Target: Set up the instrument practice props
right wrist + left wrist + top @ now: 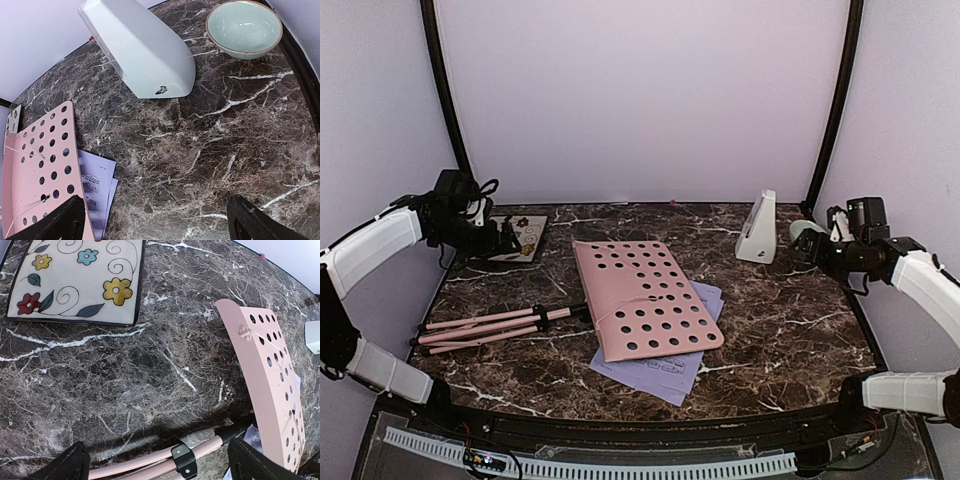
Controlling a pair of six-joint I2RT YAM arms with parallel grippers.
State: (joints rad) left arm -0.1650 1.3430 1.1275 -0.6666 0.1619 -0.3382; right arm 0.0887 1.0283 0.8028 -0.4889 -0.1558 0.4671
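Music stand [645,300] was seen flat atop sheet-music pages [660,375], nothing set up; left hand [508,240] and right hand [807,250] were spread open, empty.

L gripper [508,239] hangs w/ jaws spread wide, nothing btwn them, well off to the far-left of the pink perforated metal music stand panel [645,300]. R gripper [808,249] is likewise wide & empty, well to its far-right. White L arm [375,248] & R arm [932,282] reach in from either side of it, elbows bent.
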